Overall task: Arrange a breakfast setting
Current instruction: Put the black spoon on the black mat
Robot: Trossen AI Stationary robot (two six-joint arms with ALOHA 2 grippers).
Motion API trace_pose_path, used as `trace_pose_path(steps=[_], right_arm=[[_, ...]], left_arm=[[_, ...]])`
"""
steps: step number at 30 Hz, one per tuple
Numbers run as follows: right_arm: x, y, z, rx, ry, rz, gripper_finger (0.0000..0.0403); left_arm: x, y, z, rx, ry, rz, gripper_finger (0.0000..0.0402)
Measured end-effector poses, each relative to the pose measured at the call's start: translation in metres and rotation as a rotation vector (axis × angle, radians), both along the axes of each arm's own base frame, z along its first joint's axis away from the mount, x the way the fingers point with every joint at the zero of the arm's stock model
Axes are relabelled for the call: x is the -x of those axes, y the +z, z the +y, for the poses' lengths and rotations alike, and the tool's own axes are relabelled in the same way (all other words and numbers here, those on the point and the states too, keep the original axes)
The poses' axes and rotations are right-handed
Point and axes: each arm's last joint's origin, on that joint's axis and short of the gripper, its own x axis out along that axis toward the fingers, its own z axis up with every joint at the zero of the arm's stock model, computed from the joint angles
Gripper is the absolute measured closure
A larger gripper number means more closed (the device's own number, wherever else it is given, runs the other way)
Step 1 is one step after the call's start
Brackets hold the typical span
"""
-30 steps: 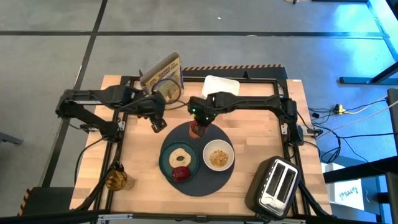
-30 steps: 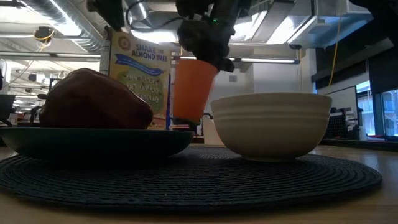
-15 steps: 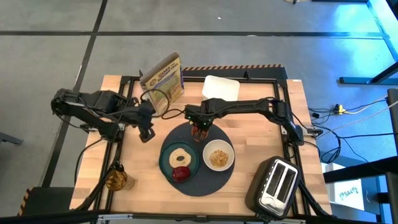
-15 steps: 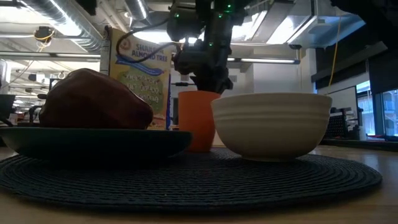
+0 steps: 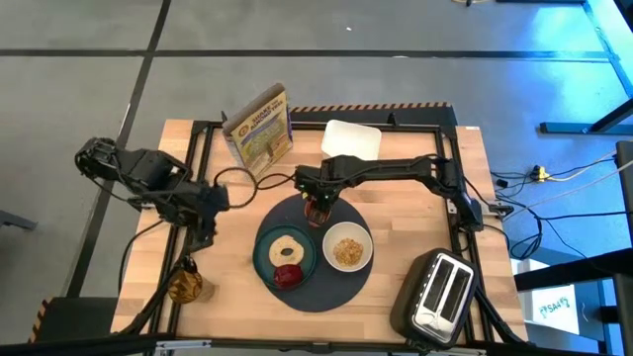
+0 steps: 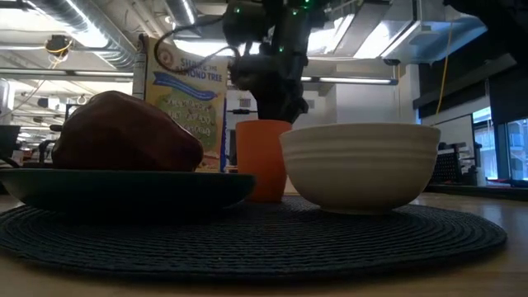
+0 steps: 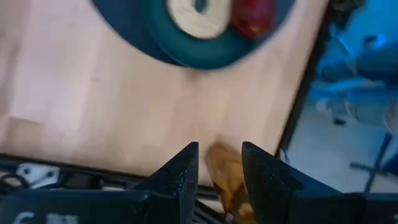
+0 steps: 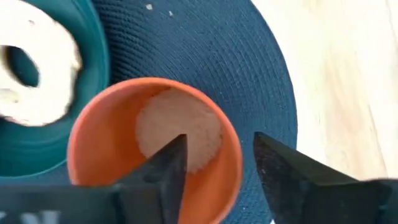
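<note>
The orange cup (image 5: 316, 211) stands upright on the far part of the dark-grey mat (image 5: 326, 292), next to the white bowl (image 5: 347, 247) of cereal. My right gripper (image 8: 219, 140) is open above the cup. One finger (image 8: 171, 165) is inside the cup and the other (image 8: 280, 174) is outside its rim (image 8: 239, 163). I see no touch. The teal plate (image 5: 265, 259) holds the ring-shaped bread (image 5: 289, 245) and the dark red fruit (image 5: 288, 276). My left gripper (image 5: 208, 233) is open and empty over bare wood left of the mat. The spoon is out of view.
A cereal box (image 5: 260, 127) stands at the far edge, with a white tray (image 5: 351, 138) beside it. A toaster (image 5: 440, 295) sits at the near right corner. A golden-brown object (image 5: 185, 285) lies at the near left, just ahead of my left fingers in the left wrist view (image 7: 227, 180).
My right gripper has come down with the orange cup, which hung tilted and clear of the mat. The cup now stands upright on the mat's far part. My left gripper has drawn back from the cereal box toward the table's left and near edges.
</note>
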Motion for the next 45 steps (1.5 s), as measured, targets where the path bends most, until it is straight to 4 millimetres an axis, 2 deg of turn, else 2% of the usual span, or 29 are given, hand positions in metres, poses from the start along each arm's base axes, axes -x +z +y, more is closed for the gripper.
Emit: trace_pose_path(steps=[3, 6, 9, 16, 20, 29, 36, 40, 45], right_arm=[[0.001, 0.016, 0.0, -0.008, 0.004, -0.08, 0.0201], [0.002, 0.038, 0.001, -0.001, 0.005, -0.185, 0.0179], [0.005, 0.047, 0.001, 0.003, 0.007, -0.214, 0.0162], [0.006, 0.046, 0.0, 0.02, 0.001, -0.205, 0.0146], [0.005, 0.047, 0.0, 0.021, 0.001, -0.221, 0.0146], [0.0, 0.05, 0.0, 0.026, 0.0, -0.274, 0.0145], [-0.001, 0.05, 0.0, 0.035, 0.018, -0.283, 0.0145], [-0.001, 0.05, -0.001, 0.043, 0.019, -0.283, 0.0145], [0.0, 0.05, -0.01, 0.041, 0.003, -0.282, 0.0145]], left_arm=[[0.002, -0.005, -0.012, 0.034, -0.115, 0.003, 0.0285], [0.005, -0.019, -0.022, 0.019, -0.181, 0.056, 0.0285], [0.008, -0.031, -0.027, 0.047, -0.225, 0.124, 0.0285], [0.023, -0.03, -0.03, 0.119, -0.249, 0.147, 0.0285], [0.026, -0.031, -0.033, 0.075, -0.264, 0.134, 0.0285], [0.026, -0.06, -0.042, 0.103, -0.313, 0.194, 0.0285], [0.032, -0.069, -0.042, 0.127, -0.33, 0.211, 0.0286], [0.033, -0.073, -0.042, 0.156, -0.343, 0.196, 0.031], [0.035, -0.073, -0.04, 0.165, -0.346, 0.187, 0.0363]])
